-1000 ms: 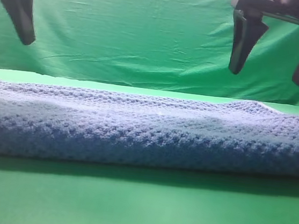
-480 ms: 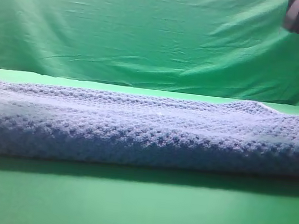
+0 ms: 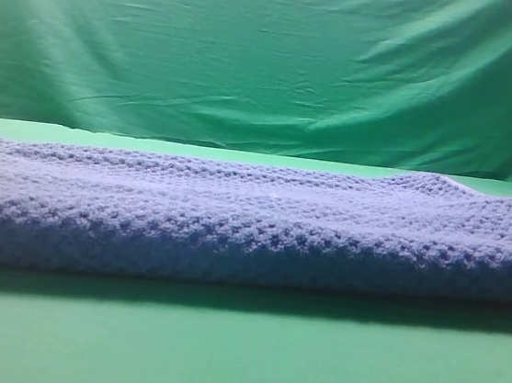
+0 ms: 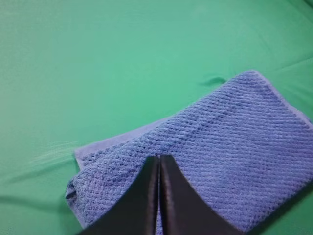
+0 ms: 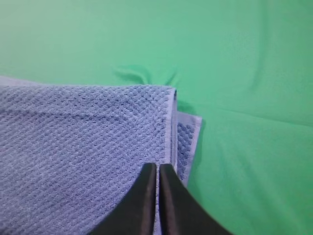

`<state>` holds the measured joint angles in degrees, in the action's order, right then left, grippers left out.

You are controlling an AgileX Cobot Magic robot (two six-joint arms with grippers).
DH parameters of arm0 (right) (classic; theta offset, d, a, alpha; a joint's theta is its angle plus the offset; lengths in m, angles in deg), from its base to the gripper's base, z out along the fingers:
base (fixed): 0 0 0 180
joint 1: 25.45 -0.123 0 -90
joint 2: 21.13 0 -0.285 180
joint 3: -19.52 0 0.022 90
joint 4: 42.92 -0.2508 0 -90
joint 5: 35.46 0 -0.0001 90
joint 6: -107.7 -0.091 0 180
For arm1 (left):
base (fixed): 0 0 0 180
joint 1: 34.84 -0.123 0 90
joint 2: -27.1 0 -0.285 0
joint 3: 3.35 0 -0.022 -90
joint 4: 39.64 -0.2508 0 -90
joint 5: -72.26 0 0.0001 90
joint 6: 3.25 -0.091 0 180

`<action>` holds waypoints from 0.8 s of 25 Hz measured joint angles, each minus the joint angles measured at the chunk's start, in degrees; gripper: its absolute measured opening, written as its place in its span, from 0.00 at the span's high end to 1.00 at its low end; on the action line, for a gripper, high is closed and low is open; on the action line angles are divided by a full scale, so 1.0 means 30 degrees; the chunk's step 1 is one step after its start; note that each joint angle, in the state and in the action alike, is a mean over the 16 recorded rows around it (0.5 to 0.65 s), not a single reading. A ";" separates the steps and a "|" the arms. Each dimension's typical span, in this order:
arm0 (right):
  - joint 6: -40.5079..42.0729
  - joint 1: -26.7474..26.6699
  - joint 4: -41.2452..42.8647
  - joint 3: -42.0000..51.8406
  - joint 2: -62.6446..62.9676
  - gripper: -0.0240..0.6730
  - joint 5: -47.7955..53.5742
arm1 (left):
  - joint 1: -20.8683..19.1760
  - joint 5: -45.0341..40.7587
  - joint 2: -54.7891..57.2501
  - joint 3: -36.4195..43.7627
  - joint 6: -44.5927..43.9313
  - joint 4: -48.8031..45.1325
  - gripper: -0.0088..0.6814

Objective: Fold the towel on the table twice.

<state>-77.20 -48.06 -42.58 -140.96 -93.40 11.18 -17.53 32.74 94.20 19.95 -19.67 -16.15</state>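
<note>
**A:** Where does your fold stand?

**B:** The towel (image 3: 252, 228) lies on the table (image 3: 237, 356) already layered, a lower layer peeking out at its ends. You look finished, or close to it.

**A:** And your grippers?

**B:** Left gripper (image 4: 159, 157) and right gripper (image 5: 157, 166) hang above the ends, jaws pressed together, empty. Next, judge whether you need another fold.

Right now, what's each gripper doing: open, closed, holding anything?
Left gripper: closed, holding nothing, above the towel.
Right gripper: closed, holding nothing, above the towel's end.
</note>
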 joint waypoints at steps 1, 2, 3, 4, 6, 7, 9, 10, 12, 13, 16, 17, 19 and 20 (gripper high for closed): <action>0.0112 0.0000 0.0014 0.0230 0.0707 0.97 -0.0032 | 0.0000 0.0033 -0.0831 0.0369 -0.0338 0.0241 0.99; 0.0230 0.0000 0.0025 0.0483 0.1443 0.97 -0.0086 | 0.0000 0.0065 -0.1630 0.0737 -0.0656 0.0474 0.99; 0.0353 0.0000 0.0035 0.0761 0.2200 0.97 -0.0164 | 0.0000 0.0098 -0.2446 0.1132 -0.0942 0.0686 0.99; 0.0485 0.0000 0.0042 0.1067 0.2968 0.97 -0.0269 | 0.0000 0.0128 -0.3273 0.1545 -0.1198 0.0873 0.99; 0.0765 0.0000 0.0051 0.1755 0.4552 0.97 -0.0561 | 0.0000 0.0175 -0.5035 0.2444 -0.1605 0.1169 0.99; 0.0899 0.0000 0.0053 0.2134 0.5358 0.97 -0.0730 | 0.0000 0.0188 -0.5918 0.2886 -0.1749 0.1273 0.99; 0.1154 0.0000 0.0050 0.2927 0.6957 0.97 -0.1111 | 0.0000 0.0191 -0.7615 0.3748 -0.1915 0.1395 0.99; 0.1278 0.0000 0.0041 0.3338 0.7749 0.97 -0.1317 | 0.0000 0.0186 -0.8439 0.4167 -0.1951 0.1432 0.99; 0.1494 0.0000 0.0002 0.4188 0.9278 0.97 -0.1741 | 0.0000 0.0176 -1.0038 0.4992 -0.1974 0.1489 0.99; 0.1587 0.0000 -0.0031 0.4620 1.0025 0.97 -0.1952 | 0.0000 0.0171 -1.0816 0.5385 -0.1968 0.1509 0.99; 0.1771 0.0000 -0.0181 0.5961 1.2137 0.97 -0.2566 | 0.0000 0.0176 -1.3034 0.6514 -0.1813 0.1524 0.99; 0.1812 0.0000 -0.0251 0.6410 1.2806 0.97 -0.2762 | 0.0000 0.0188 -1.3723 0.6859 -0.1702 0.1508 0.99; 0.1878 0.0000 -0.0432 0.7310 1.4080 0.97 -0.3154 | 0.0000 0.0232 -1.5119 0.7556 -0.1407 0.1413 0.99; 0.1900 0.0000 -0.0537 0.7746 1.4694 0.97 -0.3343 | 0.0000 0.0261 -1.5769 0.7877 -0.1209 0.1319 0.99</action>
<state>-71.50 -48.06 -44.19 -117.72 -49.32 1.15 -17.53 33.53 46.90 43.58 -23.30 -12.20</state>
